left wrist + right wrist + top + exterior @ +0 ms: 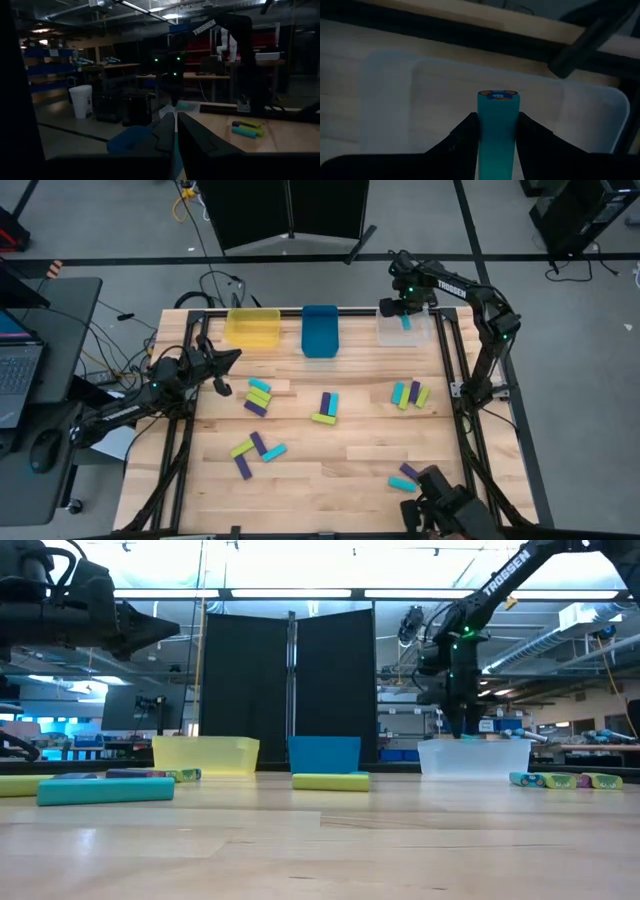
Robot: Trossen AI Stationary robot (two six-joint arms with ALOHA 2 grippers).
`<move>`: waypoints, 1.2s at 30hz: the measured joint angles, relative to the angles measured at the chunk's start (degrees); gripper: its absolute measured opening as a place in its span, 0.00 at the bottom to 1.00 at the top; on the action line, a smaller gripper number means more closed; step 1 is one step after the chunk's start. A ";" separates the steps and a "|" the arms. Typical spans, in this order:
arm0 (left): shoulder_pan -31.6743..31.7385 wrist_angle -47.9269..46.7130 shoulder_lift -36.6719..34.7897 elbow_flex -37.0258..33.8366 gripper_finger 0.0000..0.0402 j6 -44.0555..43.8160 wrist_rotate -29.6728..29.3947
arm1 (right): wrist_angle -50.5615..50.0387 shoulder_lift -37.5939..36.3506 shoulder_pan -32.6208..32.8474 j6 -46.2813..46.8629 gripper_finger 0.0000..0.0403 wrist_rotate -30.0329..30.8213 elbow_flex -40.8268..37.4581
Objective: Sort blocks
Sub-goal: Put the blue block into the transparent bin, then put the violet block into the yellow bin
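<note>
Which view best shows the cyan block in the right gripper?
The right wrist view: the cyan block stands in the lower middle of the frame, clamped in the right gripper above the clear bin. The high view shows only a cyan speck over the bin; the low view hides it; the left wrist view is too dark.

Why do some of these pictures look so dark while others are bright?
Left wrist view: dim overall, lit mostly by ceiling lights far back. Right wrist view: shadowed too, though the cyan block between the right gripper fingers stands out over the clear bin. Low view: bright ceiling strips leave the arms as silhouettes. High view: evenly lit.
</note>
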 joint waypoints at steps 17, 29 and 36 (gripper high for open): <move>0.00 -1.45 0.01 0.07 0.08 -0.71 0.65 | 8.54 -0.22 -5.28 0.62 0.28 0.85 -12.33; 0.00 -1.58 0.01 0.17 0.08 -1.28 0.68 | 12.01 -0.28 -5.25 0.74 0.39 1.33 -12.43; 0.00 -1.95 0.01 0.24 0.08 -1.28 0.68 | 10.34 -0.93 -5.22 -3.68 0.45 2.61 -12.43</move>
